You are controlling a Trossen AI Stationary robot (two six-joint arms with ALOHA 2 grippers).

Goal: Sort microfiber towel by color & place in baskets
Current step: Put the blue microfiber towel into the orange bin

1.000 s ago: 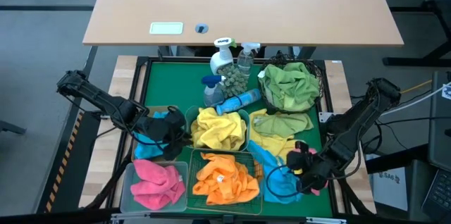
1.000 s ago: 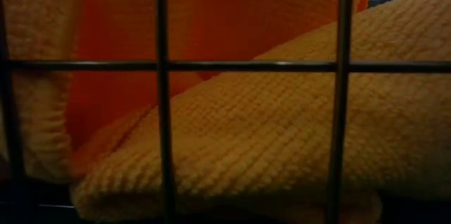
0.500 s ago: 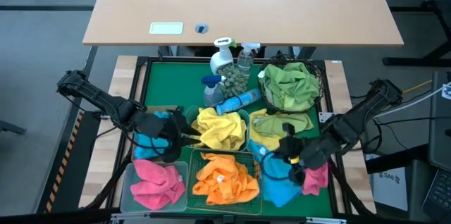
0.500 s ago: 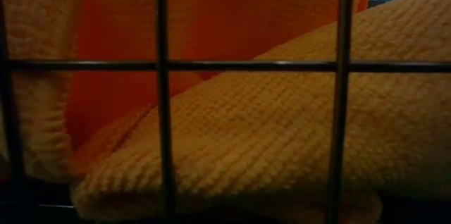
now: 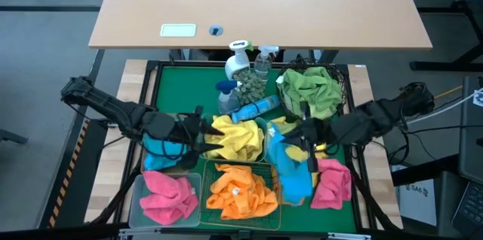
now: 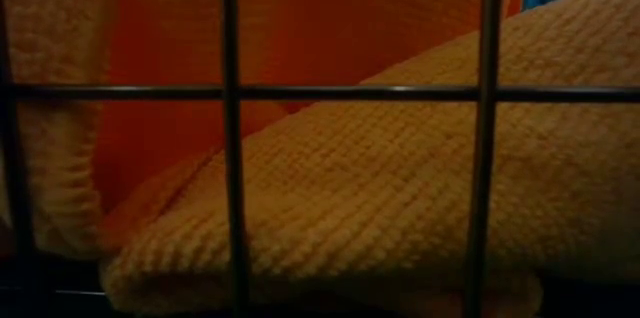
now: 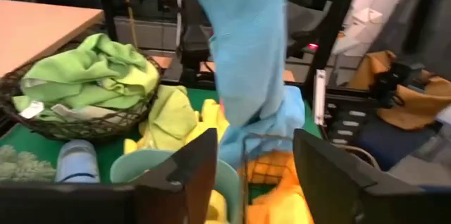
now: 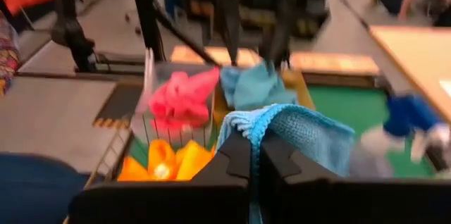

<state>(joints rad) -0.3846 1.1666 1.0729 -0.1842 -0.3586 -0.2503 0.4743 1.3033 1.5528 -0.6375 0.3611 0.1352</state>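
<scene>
My right gripper (image 5: 296,136) is shut on a blue towel (image 5: 290,168) and holds it up over the table's middle right. The towel hangs down beside the green wire basket (image 5: 269,166) of orange towels (image 6: 330,208). My left gripper (image 7: 254,182) stands open above the teal tub's (image 7: 141,162) yellow towels (image 5: 235,138), facing the hanging blue towel (image 7: 246,55) and touching nothing. Blue towels (image 5: 160,149) lie in the tan tray at the left. A pink towel (image 5: 332,183) lies flat on the green mat (image 5: 189,89) at the near right. My right gripper pinches a bunched fold at the blue towel's top (image 8: 282,129) between its two shut fingers (image 8: 236,157). The fingers come from the table's right, slanting slightly down. The towel hangs slack below them; whether its lower end (image 5: 298,193) touches the table, I cannot tell.
The round black wire-mesh basket (image 5: 343,81) at the far right holds green towels (image 5: 309,93). The clear bin (image 5: 134,195) at the near left holds pink towels (image 5: 166,198). Spray bottles (image 5: 245,74) stand and lie at the far middle. A tan desk (image 5: 256,6) lies beyond.
My right gripper has risen and gone from the near right toward the table's middle, drawing the blue towel up until it hangs. The pink towel is left uncovered on the mat. My left gripper has tipped up and shifted a little toward the right.
</scene>
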